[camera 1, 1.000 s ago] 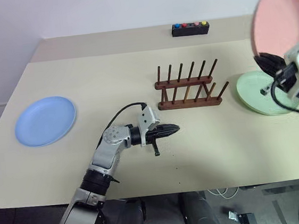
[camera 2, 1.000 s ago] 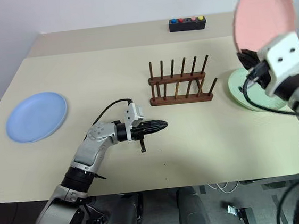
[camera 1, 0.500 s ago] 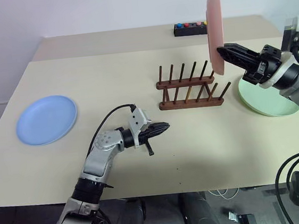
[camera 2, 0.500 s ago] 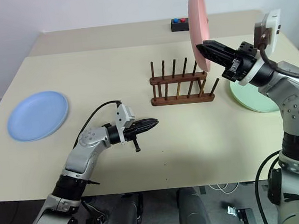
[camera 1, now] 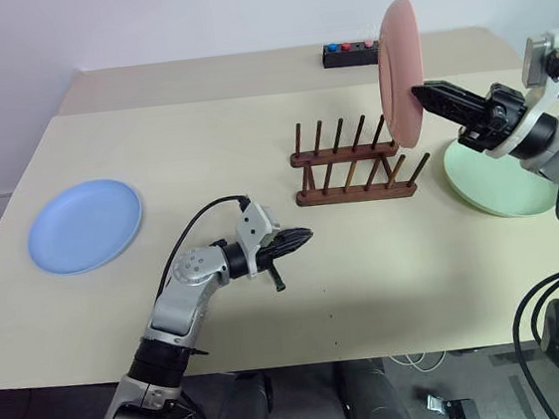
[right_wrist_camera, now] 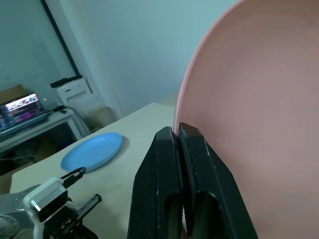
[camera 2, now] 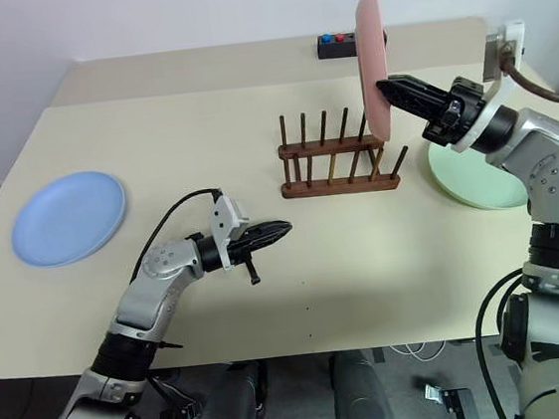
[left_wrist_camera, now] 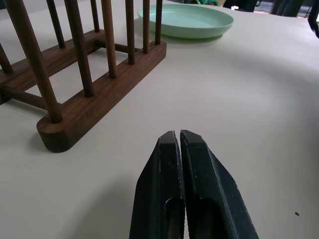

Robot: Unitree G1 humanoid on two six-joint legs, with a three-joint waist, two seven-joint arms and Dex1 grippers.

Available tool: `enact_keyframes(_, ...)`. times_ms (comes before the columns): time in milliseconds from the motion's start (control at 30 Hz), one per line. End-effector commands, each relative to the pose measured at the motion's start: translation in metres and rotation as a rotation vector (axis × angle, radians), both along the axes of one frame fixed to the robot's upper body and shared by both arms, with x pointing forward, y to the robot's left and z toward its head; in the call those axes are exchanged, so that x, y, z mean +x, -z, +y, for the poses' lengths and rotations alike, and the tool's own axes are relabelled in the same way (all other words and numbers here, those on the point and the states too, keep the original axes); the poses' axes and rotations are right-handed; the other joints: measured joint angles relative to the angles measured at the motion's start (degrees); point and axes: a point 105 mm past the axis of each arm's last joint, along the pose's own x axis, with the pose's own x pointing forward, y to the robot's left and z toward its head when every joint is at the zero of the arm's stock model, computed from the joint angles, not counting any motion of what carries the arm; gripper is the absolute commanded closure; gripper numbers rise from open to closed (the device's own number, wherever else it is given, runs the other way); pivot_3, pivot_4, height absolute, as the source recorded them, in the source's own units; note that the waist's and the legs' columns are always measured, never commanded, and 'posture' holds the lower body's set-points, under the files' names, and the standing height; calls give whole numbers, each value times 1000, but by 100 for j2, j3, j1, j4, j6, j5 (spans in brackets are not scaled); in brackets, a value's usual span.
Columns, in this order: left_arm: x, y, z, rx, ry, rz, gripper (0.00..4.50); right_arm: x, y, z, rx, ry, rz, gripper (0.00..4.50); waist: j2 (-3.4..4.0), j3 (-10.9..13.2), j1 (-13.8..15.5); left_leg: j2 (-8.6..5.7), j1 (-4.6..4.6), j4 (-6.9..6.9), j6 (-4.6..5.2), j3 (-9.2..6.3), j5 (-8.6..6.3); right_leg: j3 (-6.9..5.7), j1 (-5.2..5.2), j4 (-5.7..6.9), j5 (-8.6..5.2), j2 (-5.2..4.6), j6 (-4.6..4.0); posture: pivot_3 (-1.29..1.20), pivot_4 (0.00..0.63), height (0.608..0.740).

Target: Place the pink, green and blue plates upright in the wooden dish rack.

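Holding salmon-pink round plastic plate on edge above right end of dark brown wooden peg rack, right gripper pinching its rim. Left gripper hovering low over table near rack, fingers pressed together, empty. Mint-green plate lying flat right of rack; light-blue plate lying flat far left. Plates looking light, stiff, smooth, likely slippery; rim pinch is probably best hold.

Bare table lies left of the wooden dish rack; the green plate crowds its right.
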Motion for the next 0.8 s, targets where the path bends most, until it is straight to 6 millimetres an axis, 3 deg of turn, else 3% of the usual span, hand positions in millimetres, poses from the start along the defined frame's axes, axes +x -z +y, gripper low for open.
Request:
enact_keyframes(33, -1, -10, 1, -21, -2, -32, 4404, -3, -17, -9, 27, 2, -45, 4486, 0, 0, 0, 0, 0, 0, 0, 0, 0, 0, 0, 0, 0, 0, 0, 0, 150, 734)
enact_keyframes(733, -1, -7, 0, -9, 4, -28, 4404, -2, -2, -31, 135, 25, 54, 4486, 1, 1, -1, 0, -1, 0, 0, 1, 0, 0, -1, 0, 0, 0, 0, 0, 150, 734)
enact_keyframes(800, -1, -7, 0, -8, 4, -28, 4404, -2, -2, -33, 143, 32, 54, 3881, 1, 1, -2, 0, -1, -1, 0, 1, 0, 0, -1, 0, 0, 0, 0, 0, 150, 734)
